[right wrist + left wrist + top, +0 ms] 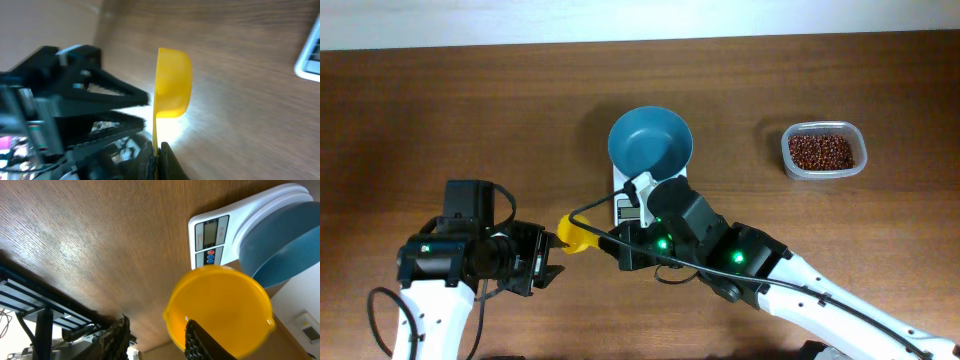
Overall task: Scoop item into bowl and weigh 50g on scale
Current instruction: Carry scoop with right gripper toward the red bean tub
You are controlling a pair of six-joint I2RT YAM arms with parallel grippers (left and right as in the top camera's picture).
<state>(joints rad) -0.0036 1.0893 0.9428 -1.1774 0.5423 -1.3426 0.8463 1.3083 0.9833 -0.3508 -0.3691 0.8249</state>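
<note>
Right gripper (158,150) clamps the yellow scoop (172,82); left gripper (557,256) gapes beside it. Only overhead shows beans (822,151) by the tabletop's (440,100) right edge.

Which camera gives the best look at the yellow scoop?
Left wrist: the yellow scoop appears large, its cup open to the camera and empty. Right wrist shows it edge-on; overhead shows only a small, partly hidden yellow patch.

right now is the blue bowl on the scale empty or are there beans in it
Empty: overhead, the teal bowl shows a bare, smooth inside; the reddish-brown beans lie in the clear tub.
</note>
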